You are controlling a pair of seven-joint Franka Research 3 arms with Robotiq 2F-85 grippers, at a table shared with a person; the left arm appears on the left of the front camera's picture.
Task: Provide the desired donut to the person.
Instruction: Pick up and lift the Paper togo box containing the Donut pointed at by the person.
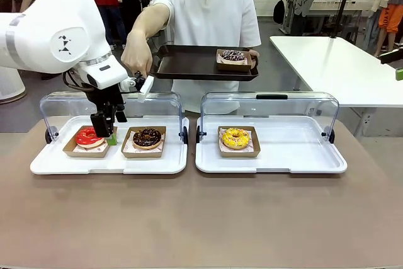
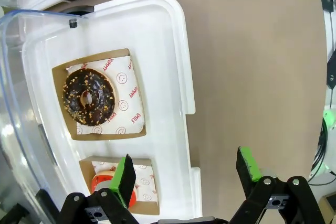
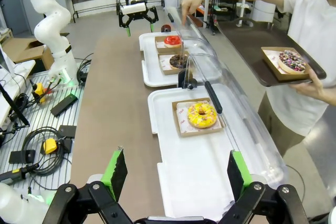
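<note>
Red donut (image 2: pixel 101 184) lies beneath one of L fingers (image 2: pixel 125 177), spread wide.

Bare surface (image 1: pixel 201 218) leaves the near sides of the white trays (image 1: pixel 283 155) open — raised clear lids (image 1: pixel 271 105) wall the far sides, the person's hand (image 1: pixel 135 58) over the left one.

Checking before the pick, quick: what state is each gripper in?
Left gripper: open, holding nothing, by the red donut.
Right gripper: open, holding nothing.
</note>
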